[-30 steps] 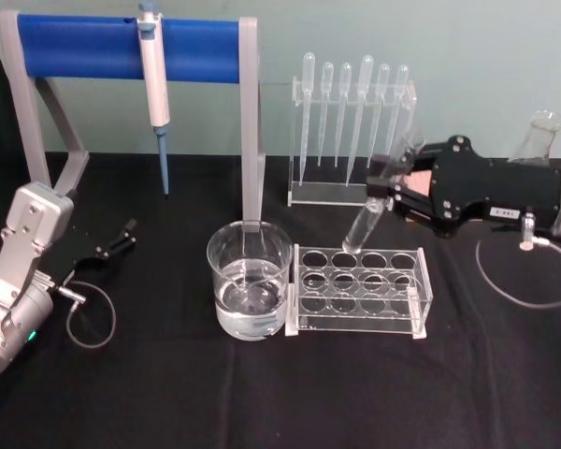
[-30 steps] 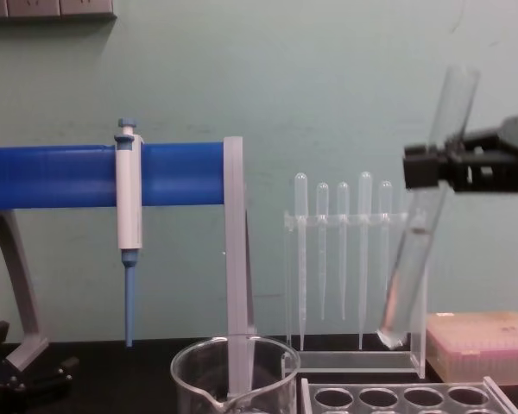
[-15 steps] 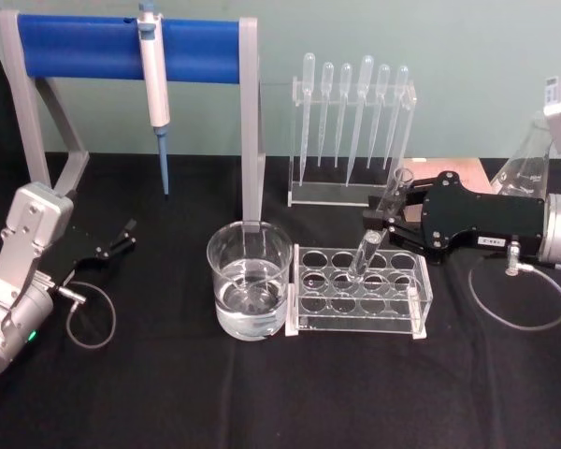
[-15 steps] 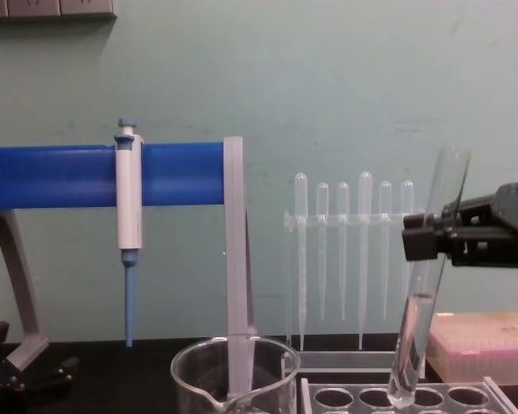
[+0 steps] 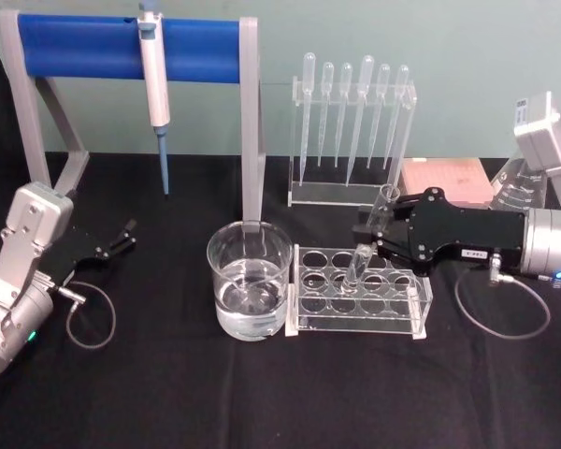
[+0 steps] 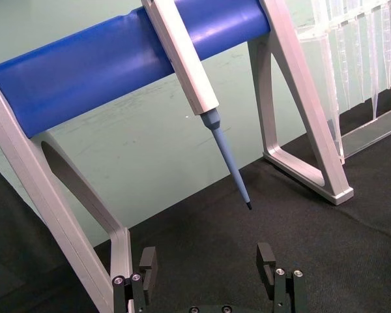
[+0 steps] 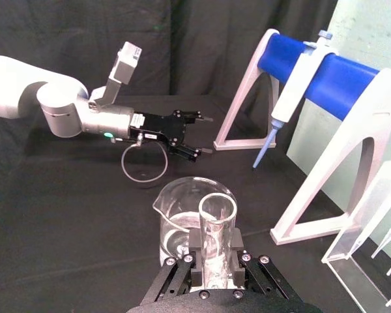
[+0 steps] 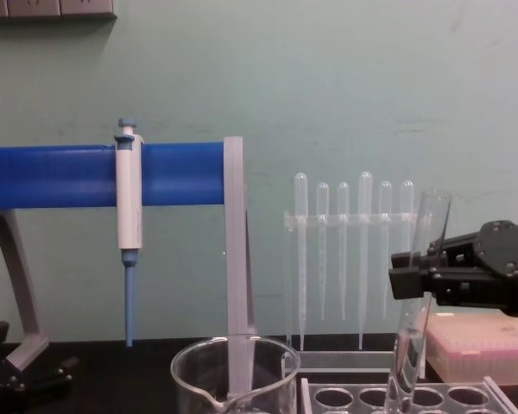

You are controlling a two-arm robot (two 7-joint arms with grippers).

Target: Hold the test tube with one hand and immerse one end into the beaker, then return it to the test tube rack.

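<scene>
Since the earlier frame my right gripper [image 5: 378, 236], clamped on the test tube [image 5: 366, 246], has descended; tube near upright, tip entering the rack [image 5: 359, 291]. Beaker [image 5: 250, 291] at nine o'clock.

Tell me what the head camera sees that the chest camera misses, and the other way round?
Head view alone: water in the beaker, and the left end effector parked open at the table's left. Chest view alone: a side-on look at the test tube leaning as it enters the rack. Both: the right end effector gripping the tube, plus the pipettor.
</scene>
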